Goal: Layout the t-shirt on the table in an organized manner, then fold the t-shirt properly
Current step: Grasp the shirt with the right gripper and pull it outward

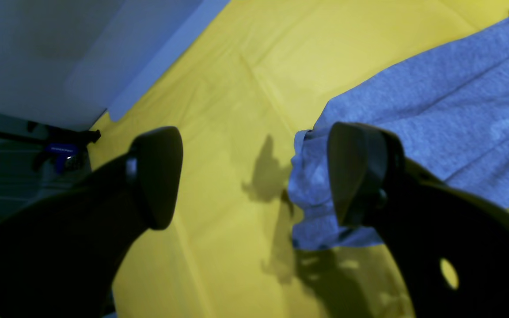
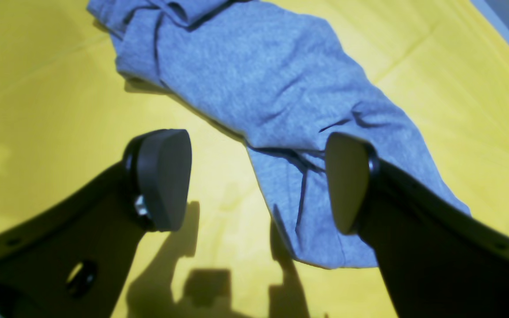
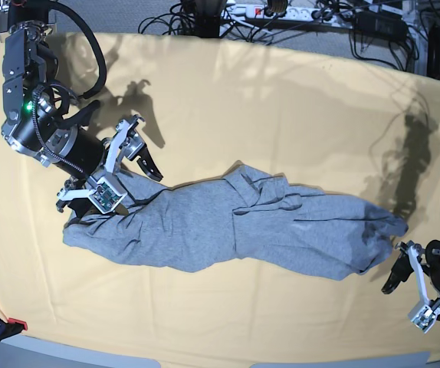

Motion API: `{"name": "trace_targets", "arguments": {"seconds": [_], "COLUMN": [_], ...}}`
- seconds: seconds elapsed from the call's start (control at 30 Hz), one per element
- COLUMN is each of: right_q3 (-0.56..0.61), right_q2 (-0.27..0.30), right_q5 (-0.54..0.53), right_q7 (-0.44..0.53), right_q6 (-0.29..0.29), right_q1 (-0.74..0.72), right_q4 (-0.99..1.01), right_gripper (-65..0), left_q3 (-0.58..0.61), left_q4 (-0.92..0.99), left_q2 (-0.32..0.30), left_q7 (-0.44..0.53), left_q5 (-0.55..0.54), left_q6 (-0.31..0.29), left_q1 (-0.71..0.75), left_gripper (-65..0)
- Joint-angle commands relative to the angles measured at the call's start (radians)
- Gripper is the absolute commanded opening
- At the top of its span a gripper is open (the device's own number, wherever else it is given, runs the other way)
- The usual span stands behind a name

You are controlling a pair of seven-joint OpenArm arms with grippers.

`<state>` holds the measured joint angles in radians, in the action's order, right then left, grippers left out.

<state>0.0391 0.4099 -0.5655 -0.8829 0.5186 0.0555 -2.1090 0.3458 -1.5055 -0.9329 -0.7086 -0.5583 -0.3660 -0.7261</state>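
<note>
Bright, even light from overhead in the base view, and the table reads a soft pale orange with no glare on it. Soft grey shadows of both arms fall on the cloth toward the far edge, one at upper left, one at right. Edges of that view bow noticeably, the table's rim curving like a wide-angle lens.

The wrist views run far more saturated, the cloth gone strong yellow and the t-shirt tinted bluish. In the left wrist view the left gripper is nearly black silhouette, soft and out of focus. In the right wrist view the right gripper throws hard finger shadows just below it, and the shirt's weave is sharp.
</note>
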Motion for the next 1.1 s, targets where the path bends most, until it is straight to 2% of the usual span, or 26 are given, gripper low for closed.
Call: {"name": "trace_targets", "arguments": {"seconds": [0.0,0.07,0.1,0.17,0.23,0.3,0.43,0.57,0.6,0.67,0.77,0.9,0.97,1.07], "right_q3": [-0.007,-0.006,-0.006,-0.002,0.017,0.055,0.158,0.235,0.242,0.252,0.259,0.265,0.265,0.275], "right_q2": [0.003,0.002,0.003,0.001,0.000,0.000,-0.029,-0.072,-0.082,-0.104,-0.148,-0.225,-0.262,-0.308], "right_q5": [-0.019,-0.047,-0.063,-0.080,-0.090,-0.086,0.025,0.130,0.135,0.127,0.093,0.092,0.092,0.092], "right_q7": [0.042,0.079,0.095,0.127,0.145,0.150,0.154,0.178,0.185,0.192,0.191,0.191,0.190,0.177], "right_q6": [0.003,0.048,0.081,0.130,0.133,0.129,0.103,0.027,0.027,0.036,0.062,0.058,0.066,0.113], "right_q1": [-0.014,-0.017,-0.017,-0.020,-0.020,-0.023,-0.052,-0.118,-0.132,-0.156,-0.211,-0.306,-0.348,-0.396], "right_q4": [-0.014,-0.014,-0.014,-0.014,-0.014,-0.014,0.003,0.081,0.102,0.145,0.229,0.357,0.421,0.513], "right_gripper": [-17.0,-17.0,-17.0,-17.0,-17.1,-17.1,-17.1,-17.1,-17.1,-17.1,-17.3,-17.7,-22.6,-30.6], "left_q3": [-0.015,-0.015,-0.015,-0.015,-0.015,-0.015,-0.015,-0.015,-0.015,-0.015,-0.019,-0.074,-0.121,-0.199], "left_q4": [-0.011,-0.011,-0.011,-0.011,-0.011,-0.011,-0.011,-0.011,-0.011,-0.011,-0.011,-0.011,-0.011,-0.011], "left_q2": [-0.017,-0.016,-0.011,0.006,0.026,0.045,0.069,0.097,0.102,0.105,0.101,0.099,0.099,0.098], "left_q7": [-0.010,-0.065,-0.088,-0.126,-0.163,-0.174,-0.176,-0.190,-0.191,-0.191,-0.186,-0.183,-0.183,-0.183], "left_q5": [-0.029,-0.148,-0.207,-0.291,-0.375,-0.401,-0.388,-0.449,-0.446,-0.411,-0.333,-0.307,-0.307,-0.307], "left_q6": [0.011,0.001,-0.023,-0.114,-0.201,-0.238,-0.241,-0.255,-0.274,-0.269,-0.213,-0.175,-0.164,-0.129], "left_q1": [-0.030,-0.029,-0.027,-0.016,-0.002,0.018,0.055,0.100,0.109,0.120,0.121,0.122,0.122,0.122], "left_gripper": [-15.6,-15.6,-15.6,-15.6,-15.6,-15.6,-15.6,-15.6,-15.6,-15.6,-15.6,-15.6,-15.6,-15.6]}}
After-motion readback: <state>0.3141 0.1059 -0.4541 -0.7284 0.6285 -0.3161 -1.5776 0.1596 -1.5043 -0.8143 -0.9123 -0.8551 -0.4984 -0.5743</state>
